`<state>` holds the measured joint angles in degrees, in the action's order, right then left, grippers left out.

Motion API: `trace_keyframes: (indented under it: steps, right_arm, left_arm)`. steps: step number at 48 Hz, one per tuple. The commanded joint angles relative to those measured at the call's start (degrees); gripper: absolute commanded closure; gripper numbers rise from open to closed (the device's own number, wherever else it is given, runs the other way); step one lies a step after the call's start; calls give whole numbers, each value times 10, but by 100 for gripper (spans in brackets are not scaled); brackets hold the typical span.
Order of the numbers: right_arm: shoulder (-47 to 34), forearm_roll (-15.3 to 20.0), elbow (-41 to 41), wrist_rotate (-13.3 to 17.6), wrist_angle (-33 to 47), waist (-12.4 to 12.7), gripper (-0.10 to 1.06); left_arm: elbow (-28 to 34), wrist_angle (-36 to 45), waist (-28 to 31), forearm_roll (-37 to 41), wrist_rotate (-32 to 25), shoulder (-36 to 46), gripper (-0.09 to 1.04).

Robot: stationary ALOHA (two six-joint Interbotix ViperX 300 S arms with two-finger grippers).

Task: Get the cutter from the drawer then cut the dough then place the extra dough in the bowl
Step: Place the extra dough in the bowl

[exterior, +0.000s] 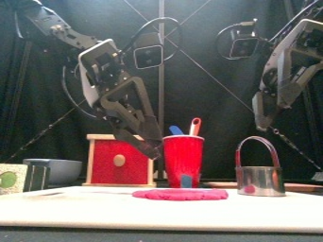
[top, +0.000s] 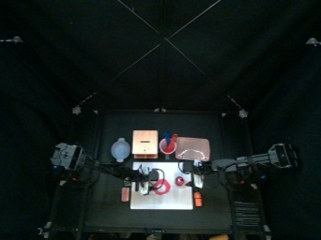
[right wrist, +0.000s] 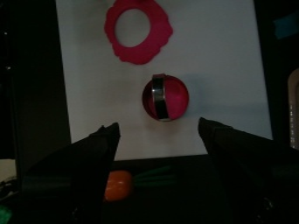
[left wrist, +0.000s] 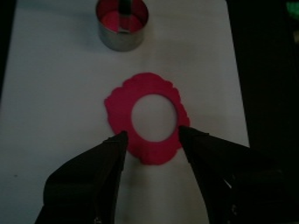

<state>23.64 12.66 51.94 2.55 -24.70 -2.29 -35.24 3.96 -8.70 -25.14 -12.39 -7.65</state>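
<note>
A red dough ring (left wrist: 126, 118) with a round hole lies flat on the white cutting board (left wrist: 47, 96). My left gripper (left wrist: 156, 150) hangs open just above the ring's near edge, holding nothing. The round metal cutter (right wrist: 165, 96) stands upright on the board beside the ring (right wrist: 121, 35), with red dough inside it and its wire handle up (exterior: 259, 176). My right gripper (right wrist: 162, 140) is open and empty, raised to the right of the cutter. From above, the ring (top: 162, 187) and the cutter (top: 183, 180) sit between the two grippers.
Behind the board stand the wooden box with its red drawer front (exterior: 117, 161), the blue-grey bowl (exterior: 57, 171), a red cup with toy knives (exterior: 183, 161) and the pink tray (top: 193, 147). An orange toy (right wrist: 117, 185) lies off the board near my right gripper.
</note>
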Motion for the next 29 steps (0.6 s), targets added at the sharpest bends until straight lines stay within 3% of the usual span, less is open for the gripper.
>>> trace_keyframes:
  steps: [1, 19, 29]
  right_arm:
    - [11, -3, 4, -1, 25, 5, -4]
    - [9, -5, 21, -2, 57, 6, -4]
    - [8, -5, 27, -1, 64, 6, -4]
  left_arm:
    - [42, 65, 16, 18, -1, -5, 8]
    - [126, 179, 36, 112, 5, -44, 8]
    - [150, 221, 35, 185, 71, -65, 8]
